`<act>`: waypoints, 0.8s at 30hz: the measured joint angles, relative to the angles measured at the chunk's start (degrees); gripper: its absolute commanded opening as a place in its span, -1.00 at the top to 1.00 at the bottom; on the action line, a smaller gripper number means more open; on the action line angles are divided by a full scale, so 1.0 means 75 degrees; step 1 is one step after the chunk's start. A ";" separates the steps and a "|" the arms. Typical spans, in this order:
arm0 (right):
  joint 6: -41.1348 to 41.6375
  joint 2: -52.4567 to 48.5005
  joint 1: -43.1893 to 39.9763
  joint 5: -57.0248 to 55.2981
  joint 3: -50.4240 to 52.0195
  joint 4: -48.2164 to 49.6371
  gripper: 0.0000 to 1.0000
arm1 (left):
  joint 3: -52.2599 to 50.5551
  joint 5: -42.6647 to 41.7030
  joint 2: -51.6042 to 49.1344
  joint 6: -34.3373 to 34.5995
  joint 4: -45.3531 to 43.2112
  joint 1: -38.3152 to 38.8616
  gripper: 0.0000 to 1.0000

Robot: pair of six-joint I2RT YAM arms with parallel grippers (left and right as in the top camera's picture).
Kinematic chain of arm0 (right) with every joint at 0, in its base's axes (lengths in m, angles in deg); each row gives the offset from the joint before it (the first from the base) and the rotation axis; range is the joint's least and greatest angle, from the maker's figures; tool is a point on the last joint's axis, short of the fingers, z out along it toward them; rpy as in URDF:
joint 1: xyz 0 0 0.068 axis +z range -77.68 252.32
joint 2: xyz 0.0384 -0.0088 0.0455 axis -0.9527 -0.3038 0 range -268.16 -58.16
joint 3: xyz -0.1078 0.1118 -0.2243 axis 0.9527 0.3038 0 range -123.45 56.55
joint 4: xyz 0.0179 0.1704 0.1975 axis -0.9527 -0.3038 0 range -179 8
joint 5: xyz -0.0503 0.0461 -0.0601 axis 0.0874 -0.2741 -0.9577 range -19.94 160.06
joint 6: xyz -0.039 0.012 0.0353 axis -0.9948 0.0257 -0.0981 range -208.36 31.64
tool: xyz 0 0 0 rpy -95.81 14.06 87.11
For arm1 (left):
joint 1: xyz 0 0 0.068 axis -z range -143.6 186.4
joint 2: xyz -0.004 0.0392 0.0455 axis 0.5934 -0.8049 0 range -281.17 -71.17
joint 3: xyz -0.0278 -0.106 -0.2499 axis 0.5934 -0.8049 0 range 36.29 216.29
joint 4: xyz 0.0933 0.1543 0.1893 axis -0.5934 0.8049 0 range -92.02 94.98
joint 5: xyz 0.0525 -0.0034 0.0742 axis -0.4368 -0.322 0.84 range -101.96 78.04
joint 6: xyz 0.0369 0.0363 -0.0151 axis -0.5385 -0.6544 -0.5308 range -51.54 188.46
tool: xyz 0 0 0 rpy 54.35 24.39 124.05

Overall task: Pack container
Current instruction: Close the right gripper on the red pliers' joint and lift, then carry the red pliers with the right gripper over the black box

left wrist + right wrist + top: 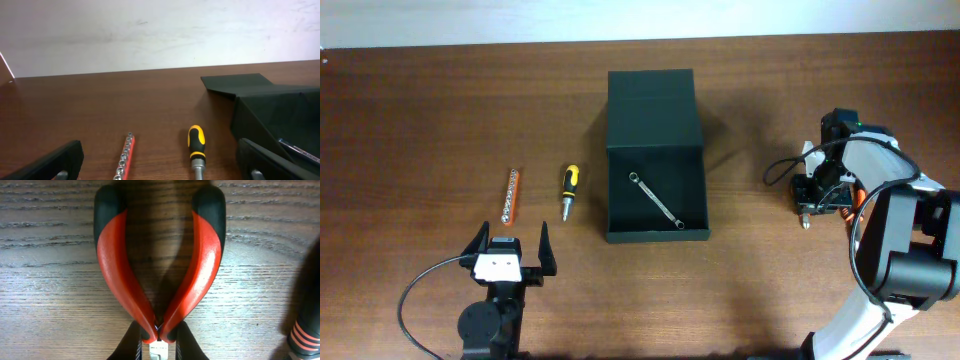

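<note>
The container is a dark green-black box at the table's middle, its flap lid folded back at the far side. A silver wrench lies inside it. The box also shows in the left wrist view. My right gripper is to the right of the box, pointing down at the table. In the right wrist view its fingers press both sides of red-and-black pliers near the pivot; the pliers lie on the wood. My left gripper is open and empty at the front left, and shows the same in the left wrist view.
A yellow-and-black screwdriver and an orange socket rail lie left of the box, just beyond my left gripper. A black handle with orange stripes lies beside the pliers.
</note>
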 measured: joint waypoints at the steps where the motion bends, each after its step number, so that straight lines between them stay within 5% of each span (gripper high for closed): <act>1: 0.0000 0.0000 0.0000 0.0000 0.0000 -0.0006 0.76 | 0.0000 0.0000 0.0000 0.0000 0.0000 0.0000 -0.99; 24: 0.0000 -0.0073 0.0000 0.0003 -0.0816 -0.0361 0.78 | 0.0000 0.0000 0.0000 0.0000 0.0000 0.0000 -0.99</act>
